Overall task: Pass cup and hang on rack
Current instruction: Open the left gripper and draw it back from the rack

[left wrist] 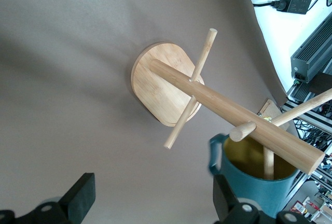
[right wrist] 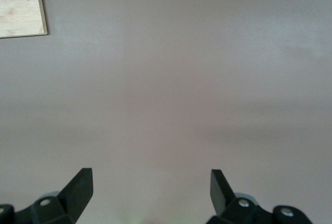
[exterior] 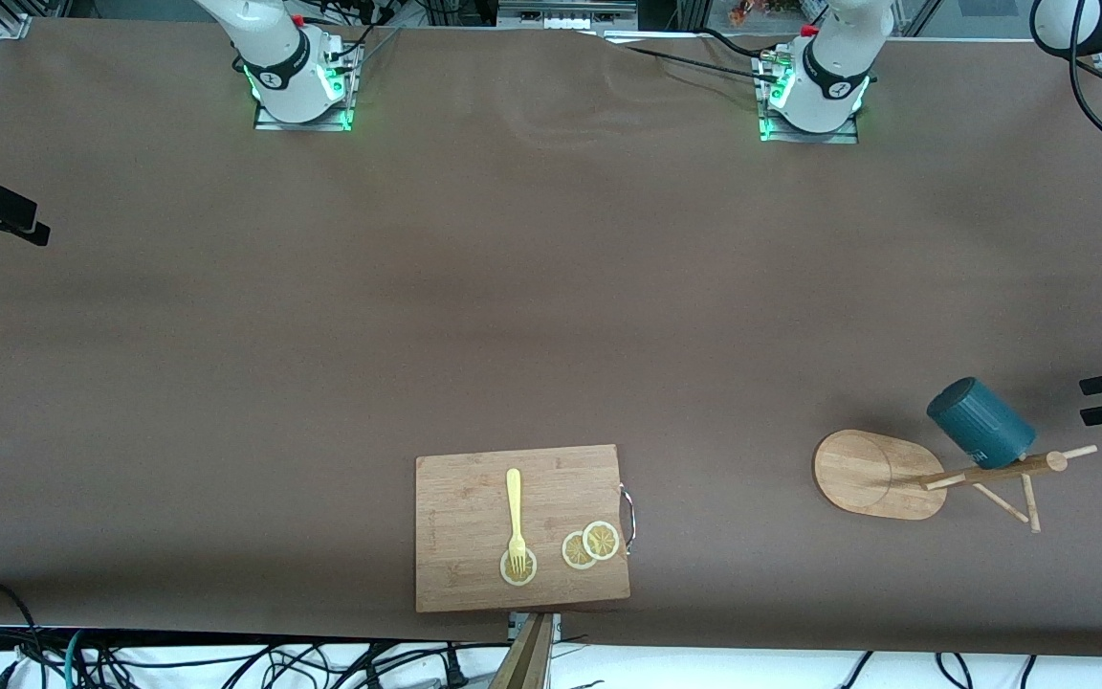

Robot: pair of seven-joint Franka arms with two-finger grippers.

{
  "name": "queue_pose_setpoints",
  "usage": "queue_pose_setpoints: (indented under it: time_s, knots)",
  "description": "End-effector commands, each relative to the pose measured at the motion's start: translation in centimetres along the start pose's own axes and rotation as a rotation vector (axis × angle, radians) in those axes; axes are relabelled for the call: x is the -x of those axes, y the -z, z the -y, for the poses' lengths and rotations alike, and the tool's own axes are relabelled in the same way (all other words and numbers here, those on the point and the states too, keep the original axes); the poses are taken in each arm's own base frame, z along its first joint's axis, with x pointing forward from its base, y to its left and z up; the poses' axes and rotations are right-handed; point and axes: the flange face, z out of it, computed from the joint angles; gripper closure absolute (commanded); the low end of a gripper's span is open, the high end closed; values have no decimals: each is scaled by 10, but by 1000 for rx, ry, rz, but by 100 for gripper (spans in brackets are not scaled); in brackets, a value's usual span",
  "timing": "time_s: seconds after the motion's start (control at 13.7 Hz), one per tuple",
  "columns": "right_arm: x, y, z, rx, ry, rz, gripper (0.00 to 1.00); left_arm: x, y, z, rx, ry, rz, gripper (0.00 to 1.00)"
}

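Left wrist view shows the cup [left wrist: 254, 185] hung on the rack [left wrist: 228, 112], one peg passing down inside its yellowish mouth and its handle [left wrist: 215, 151] free at the side. It looks a rigid, smooth-glazed mug, fairly light but breakable if dropped, and likely slippery on the ribbed wall; the surest hold would be across the rim wall or on the handle, clear of the pegs. The rack itself is thin wood and top-heavy with the cup on it, so a nudge could tip it. It stands at the left arm's end of the table [exterior: 551, 287]. The left end effector [left wrist: 153, 203] is over the rack, fingers spread as wide as they go, gripping nothing; one finger stands just beside the cup's wall. The right end effector [right wrist: 150, 190] waits over bare table away from the rack, equally wide open and empty.
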Motion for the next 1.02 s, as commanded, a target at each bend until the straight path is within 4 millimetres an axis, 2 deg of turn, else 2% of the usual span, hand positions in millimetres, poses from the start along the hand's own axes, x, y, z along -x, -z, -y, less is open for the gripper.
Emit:
queue_pose_setpoints:
  time_s: [0.0, 0.22, 0.36, 0.51, 0.66, 0.8, 0.95]
  knots:
    - [2, 2, -3, -20, 9, -4, 0, 2, 13, 8, -30, -37, 11, 0]
    - [2, 2, -3, -20, 9, -6, 0, 18, 44, 6, -172, -244, -15, 0]
    - [2, 2, -3, -20, 11, -7, 0, 27, 59, -2, -238, -344, -34, 0]
    - [2, 2, -2, -20, 11, -6, 0, 48, 84, -26, -331, -379, -70, 0]
    - [1, 3, -4, -20, 11, -9, 0, 66, 89, -57, -420, -436, -85, 0]
    - [1, 2, 1, -19, 33, -7, 0, 74, 92, -77, -443, -460, -111, 0]
    - [0, 2, 1, -19, 44, -9, 0, 92, 104, -100, -454, -462, -150, 0]
